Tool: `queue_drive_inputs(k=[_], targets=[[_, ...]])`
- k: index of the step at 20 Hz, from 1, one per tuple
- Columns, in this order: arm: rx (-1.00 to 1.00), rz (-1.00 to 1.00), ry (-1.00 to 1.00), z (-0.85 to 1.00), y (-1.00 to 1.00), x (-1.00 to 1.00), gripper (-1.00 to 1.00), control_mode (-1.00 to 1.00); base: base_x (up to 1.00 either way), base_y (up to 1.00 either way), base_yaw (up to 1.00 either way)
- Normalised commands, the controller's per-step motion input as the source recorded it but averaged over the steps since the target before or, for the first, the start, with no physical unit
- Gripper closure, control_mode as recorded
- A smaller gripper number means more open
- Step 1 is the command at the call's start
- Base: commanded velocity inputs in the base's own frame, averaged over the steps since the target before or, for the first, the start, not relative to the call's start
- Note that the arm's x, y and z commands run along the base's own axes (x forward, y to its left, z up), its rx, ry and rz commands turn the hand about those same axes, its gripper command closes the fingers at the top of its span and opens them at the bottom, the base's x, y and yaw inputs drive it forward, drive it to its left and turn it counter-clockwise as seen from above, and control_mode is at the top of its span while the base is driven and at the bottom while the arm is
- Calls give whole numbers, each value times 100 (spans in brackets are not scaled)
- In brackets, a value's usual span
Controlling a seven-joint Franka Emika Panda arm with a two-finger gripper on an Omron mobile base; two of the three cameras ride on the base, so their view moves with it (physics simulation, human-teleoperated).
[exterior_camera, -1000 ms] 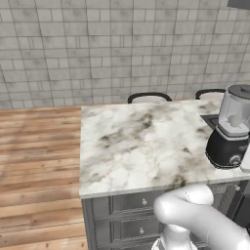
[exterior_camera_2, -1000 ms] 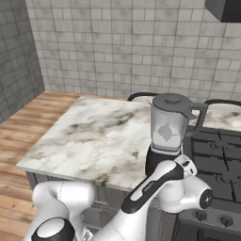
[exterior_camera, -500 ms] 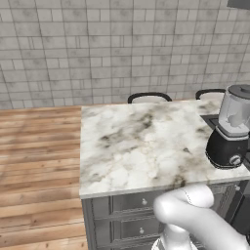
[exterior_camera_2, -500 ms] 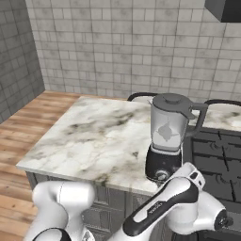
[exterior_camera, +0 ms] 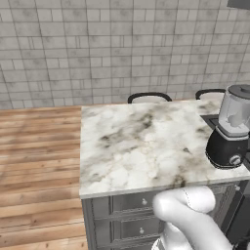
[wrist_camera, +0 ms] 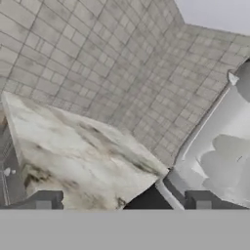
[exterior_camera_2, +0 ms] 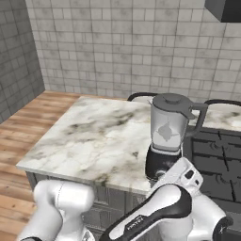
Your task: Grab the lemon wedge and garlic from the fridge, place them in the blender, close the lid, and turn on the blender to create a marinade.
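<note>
Hand view: claw (wrist_camera: 122, 202) spread wide, empty, close beside blender (wrist_camera: 215, 161) jar.

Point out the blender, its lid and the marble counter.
blender (exterior_camera_2: 168, 141): right base view, on the clear jar.
lid (exterior_camera_2: 170, 99): right base view, on the dark cap atop the jar.
marble counter (exterior_camera: 141, 141): left base view, on a bare part of its top.

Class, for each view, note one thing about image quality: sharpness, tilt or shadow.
Left base view: evenly lit, blender sharp, cut off at the right edge. Right base view: soft shadow under the blender on the marble counter. Hand view: rolled sideways, coarse and blurry up close.
</note>
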Motion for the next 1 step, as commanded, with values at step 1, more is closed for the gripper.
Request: queue_drive_inputs(k=[1], targets=[[-11, 0, 0, 64, 49, 0, -100, -100, 0, 0, 0]])
